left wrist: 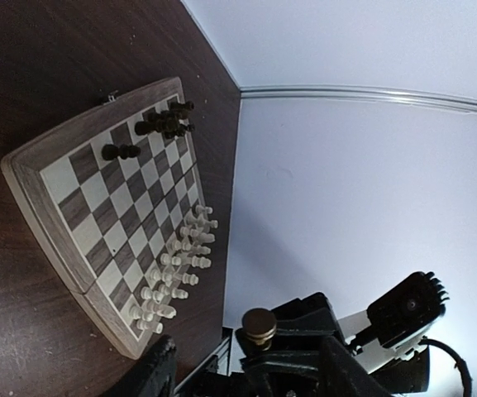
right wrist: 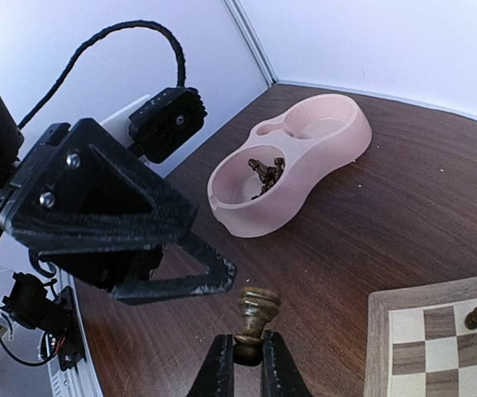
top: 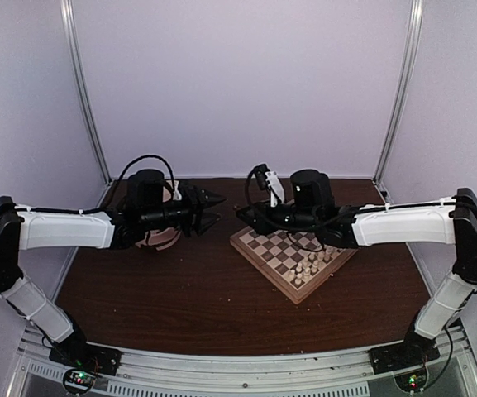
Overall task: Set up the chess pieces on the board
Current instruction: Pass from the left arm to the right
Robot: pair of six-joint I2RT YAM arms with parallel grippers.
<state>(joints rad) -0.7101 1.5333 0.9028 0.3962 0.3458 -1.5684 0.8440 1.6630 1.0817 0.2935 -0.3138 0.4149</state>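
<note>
My right fingers [right wrist: 219,372] are closed on the head of one dark chess piece [right wrist: 257,310]. They hold it on its side in the air above the bench [top: 180,298], between the pink double bowl [right wrist: 263,217] and the board [top: 263,270], not yet over the board. My left fingers [right wrist: 184,281] stand apart just beside it, with nothing between them.

I judge that the step is to carry this piece to its square on the side where a few dark pieces [left wrist: 165,124] stand; the pale pieces [left wrist: 180,265] fill the opposite side. To do it well I would first draw the left arm away. Then I would move slowly, turn the piece foot down, lower it until the foot touches the square, and only then open.

Other dark chessmen [right wrist: 264,174] lie in one hollow of the bowl. The bench is dark brown wood, with pale walls and metal posts [top: 85,99] around it.
</note>
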